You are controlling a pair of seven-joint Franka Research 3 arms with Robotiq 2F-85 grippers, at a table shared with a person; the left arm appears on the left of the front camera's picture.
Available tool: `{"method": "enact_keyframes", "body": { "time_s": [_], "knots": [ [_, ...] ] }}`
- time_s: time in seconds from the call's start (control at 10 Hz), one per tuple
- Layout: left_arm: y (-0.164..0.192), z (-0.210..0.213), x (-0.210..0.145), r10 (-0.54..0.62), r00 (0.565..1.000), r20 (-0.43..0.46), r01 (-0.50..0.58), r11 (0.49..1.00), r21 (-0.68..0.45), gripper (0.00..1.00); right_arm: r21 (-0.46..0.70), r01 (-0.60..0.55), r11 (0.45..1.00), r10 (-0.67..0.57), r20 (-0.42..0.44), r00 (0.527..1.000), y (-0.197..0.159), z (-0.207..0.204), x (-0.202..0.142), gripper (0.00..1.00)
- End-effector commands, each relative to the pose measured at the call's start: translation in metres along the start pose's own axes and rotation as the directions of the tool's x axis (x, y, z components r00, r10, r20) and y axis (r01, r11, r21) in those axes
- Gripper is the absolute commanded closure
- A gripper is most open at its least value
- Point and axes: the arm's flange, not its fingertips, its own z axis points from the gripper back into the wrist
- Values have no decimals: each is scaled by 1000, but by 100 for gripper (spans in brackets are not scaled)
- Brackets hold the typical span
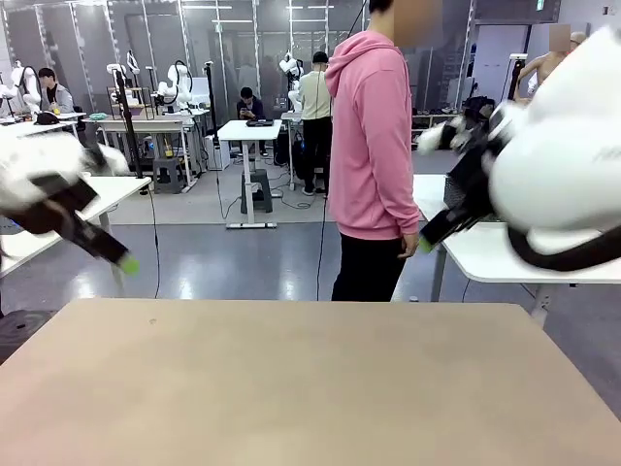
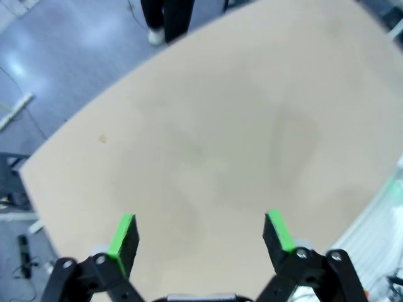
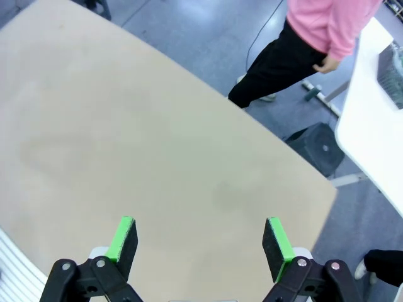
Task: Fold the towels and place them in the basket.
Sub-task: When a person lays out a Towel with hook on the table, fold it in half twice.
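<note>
Beige matte worktop (image 1: 310, 388) lies under the left tool (image 2: 201, 229) and right tool (image 3: 201, 236), both spread wide, gripping nothing.

Left gripper (image 2: 201, 234) and right gripper (image 3: 201, 238) hover, apparently raised, both with jaws spread wide apart.

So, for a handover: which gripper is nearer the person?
The right gripper: its green tip shows by the person's hand; the left gripper hangs at the table's other side.
</note>
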Motion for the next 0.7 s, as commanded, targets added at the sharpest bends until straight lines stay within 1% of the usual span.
{"method": "enact_keyframes", "body": {
  "time_s": [0.0,0.1,0.2,0.3,0.4,0.6],
  "knots": [
    [12,98,6,18,1000,24,-17,1000,-13,0,35,-5,999,5,-6,1000,-23,78,-2,0],
    [9,147,-1,14,999,39,-13,1000,-7,0,11,-13,1000,13,8,1000,-34,114,-11,0],
    [3,185,-11,9,999,49,-11,999,37,0,1,-15,1000,15,12,1000,-44,143,-22,0],
    [-2,218,-23,3,997,77,-8,998,56,0,20,5,1000,-6,51,999,-55,173,-37,0],
    [-7,238,-34,9,994,106,-17,997,77,0,5,20,1000,-20,72,997,-63,194,-51,0],
    [-12,266,-53,25,990,142,-44,990,130,0,-24,76,997,-73,122,990,-77,222,-73,0]
  ]
}}
